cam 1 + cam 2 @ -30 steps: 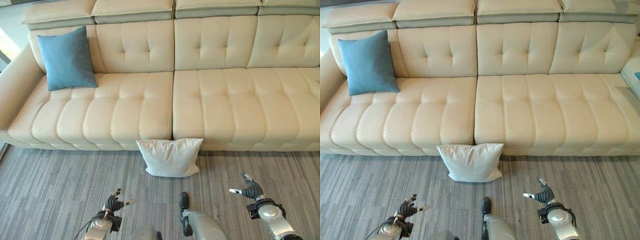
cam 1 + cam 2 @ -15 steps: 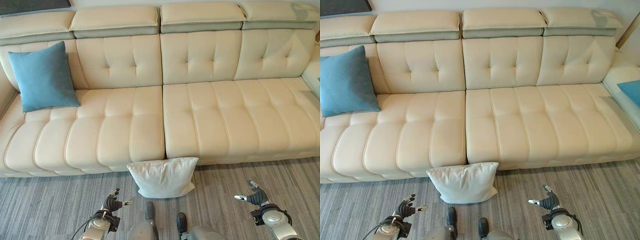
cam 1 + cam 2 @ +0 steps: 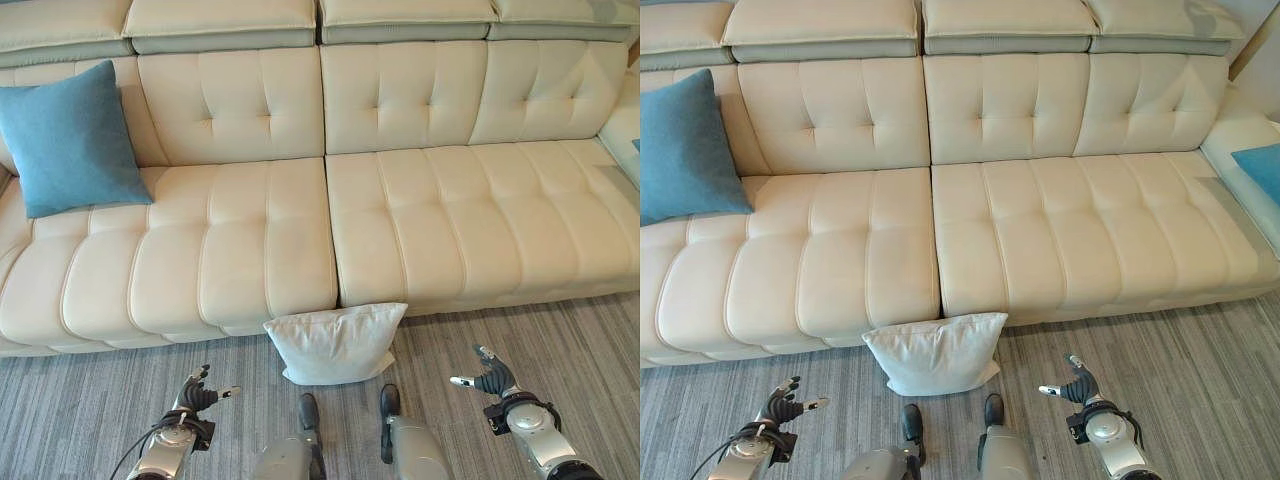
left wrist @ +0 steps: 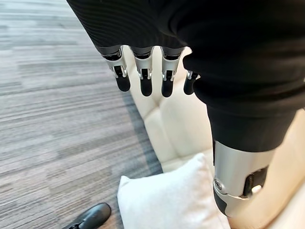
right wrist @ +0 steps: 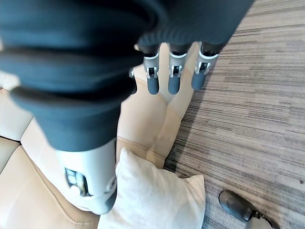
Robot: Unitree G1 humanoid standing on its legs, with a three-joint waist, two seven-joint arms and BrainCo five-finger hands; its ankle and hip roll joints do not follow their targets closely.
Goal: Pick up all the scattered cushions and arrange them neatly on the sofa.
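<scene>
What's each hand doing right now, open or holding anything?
Left hand: open, fingers relaxed, holding nothing.
Right hand: open, fingers relaxed, holding nothing.

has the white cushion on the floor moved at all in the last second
No. The white cushion leans against the sofa front right under the seat seam, as before. The whole picture has shifted, so the camera moved, not the cushion.

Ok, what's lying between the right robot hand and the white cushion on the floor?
Only bare grey carpet, seen from the left eye view, separates the right robot hand from the white cushion.
</scene>
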